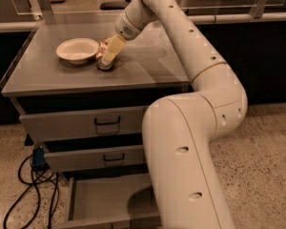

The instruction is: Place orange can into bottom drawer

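Observation:
The orange can (pixel 103 48) lies on its side on the grey cabinet top (pixel 148 66), just right of a white bowl (pixel 77 50). Only its orange-white left side and dark base show, because my gripper (pixel 111 51) reaches down from the upper right and covers the rest. The can still rests on the top. The bottom drawer (pixel 105 199) is pulled open below, showing a flat grey floor. My arm's large lower link (pixel 181 166) hides its right part.
Two upper grey drawers with dark handles (pixel 107 123) (pixel 113 158) are shut. Black cables and a blue plug (pixel 38 159) lie on the speckled floor at the cabinet's left. A counter runs behind the cabinet.

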Controlling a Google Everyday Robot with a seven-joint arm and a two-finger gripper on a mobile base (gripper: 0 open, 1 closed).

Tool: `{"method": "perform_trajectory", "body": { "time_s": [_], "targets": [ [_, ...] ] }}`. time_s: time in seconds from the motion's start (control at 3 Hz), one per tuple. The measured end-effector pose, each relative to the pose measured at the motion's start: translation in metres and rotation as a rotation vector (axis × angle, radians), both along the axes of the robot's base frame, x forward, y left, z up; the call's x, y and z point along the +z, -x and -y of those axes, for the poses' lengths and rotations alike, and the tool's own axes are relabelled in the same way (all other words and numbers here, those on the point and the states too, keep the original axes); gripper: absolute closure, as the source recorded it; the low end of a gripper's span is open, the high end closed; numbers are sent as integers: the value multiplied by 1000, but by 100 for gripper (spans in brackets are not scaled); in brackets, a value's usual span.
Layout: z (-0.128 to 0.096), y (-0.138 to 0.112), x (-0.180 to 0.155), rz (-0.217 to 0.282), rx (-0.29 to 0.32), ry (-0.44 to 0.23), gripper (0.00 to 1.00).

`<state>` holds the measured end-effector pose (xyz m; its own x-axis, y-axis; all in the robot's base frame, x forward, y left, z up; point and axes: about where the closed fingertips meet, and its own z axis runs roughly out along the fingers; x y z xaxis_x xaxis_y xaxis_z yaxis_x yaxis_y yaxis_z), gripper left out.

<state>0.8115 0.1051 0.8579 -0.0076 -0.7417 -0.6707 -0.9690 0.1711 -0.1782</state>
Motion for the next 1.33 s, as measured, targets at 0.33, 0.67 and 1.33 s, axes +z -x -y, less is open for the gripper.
{"method": "perform_trajectory", "body": {
  "time_s": [0.33, 0.67, 1.33],
  "targets": [
    [-14, 5, -10, -13, 61, -3, 0],
    [-19, 6, -24, -24, 110, -11, 0],
    [-20, 6, -25, -24, 111, -12, 19]
  ]
}}
